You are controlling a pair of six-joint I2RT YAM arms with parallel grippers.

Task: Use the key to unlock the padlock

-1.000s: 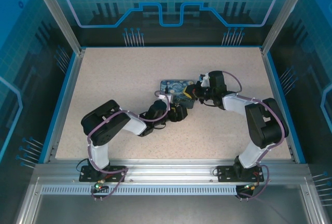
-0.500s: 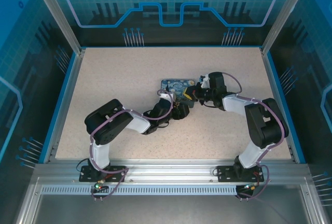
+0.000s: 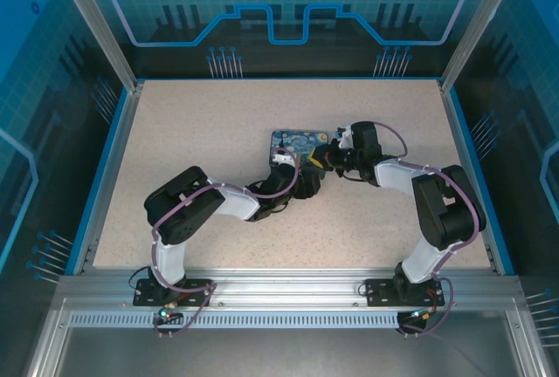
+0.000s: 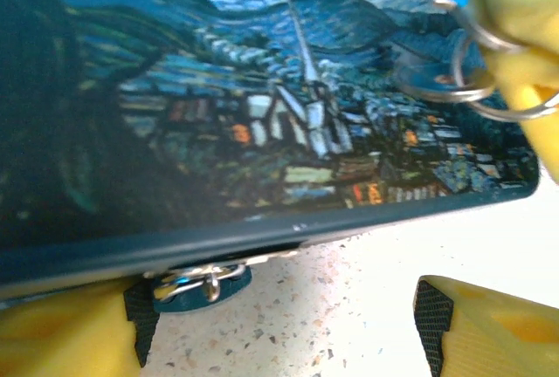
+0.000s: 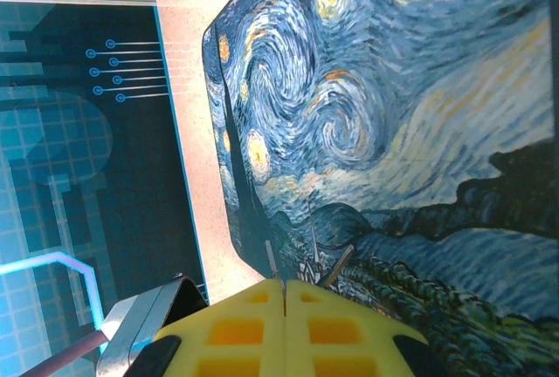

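A box (image 3: 293, 145) lies flat mid-table, its face printed with blue swirls and yellow specks. That face (image 4: 262, 106) spreads across the left wrist view, with a dark edge toward me. My left gripper (image 3: 302, 183) is at its near edge. It stands open (image 4: 279, 333), the yellow fingers (image 4: 485, 333) on bare table short of that edge. My right gripper (image 3: 328, 157) is at the box's right side. It is shut (image 5: 284, 294) on the key (image 5: 272, 262), a thin metal blade poking out over the box face (image 5: 393, 106). Key rings (image 4: 467, 71) hang at its fingers.
A small blue round piece with a metal ring (image 4: 196, 283) lies under the box's near edge. The speckled table (image 3: 201, 133) has a raised blue rim (image 3: 112, 163) and blue printed walls behind. Both arms crowd the middle; the far half is free.
My left arm has stretched forward, bringing its open gripper up to the box's near edge. The right gripper has stayed shut at the box's right side.
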